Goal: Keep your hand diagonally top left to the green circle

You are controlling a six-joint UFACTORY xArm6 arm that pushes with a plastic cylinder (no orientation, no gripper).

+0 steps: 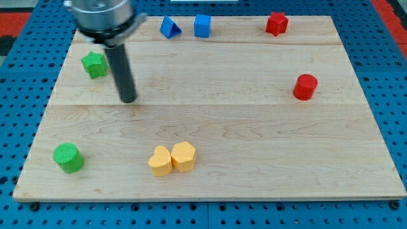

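Observation:
The green circle (67,157), a short green cylinder, stands near the bottom left corner of the wooden board (254,127). My tip (128,100) is over the board up and to the right of the green circle, well apart from it. A green star (94,64) lies just left of my rod, near the board's left edge. No block touches the tip.
A yellow heart (160,161) and a yellow hexagon (183,156) sit touching at the bottom middle. A blue triangle (170,27) and a blue cube (202,26) lie at the top. A red star (276,23) is top right, a red cylinder (305,87) at right.

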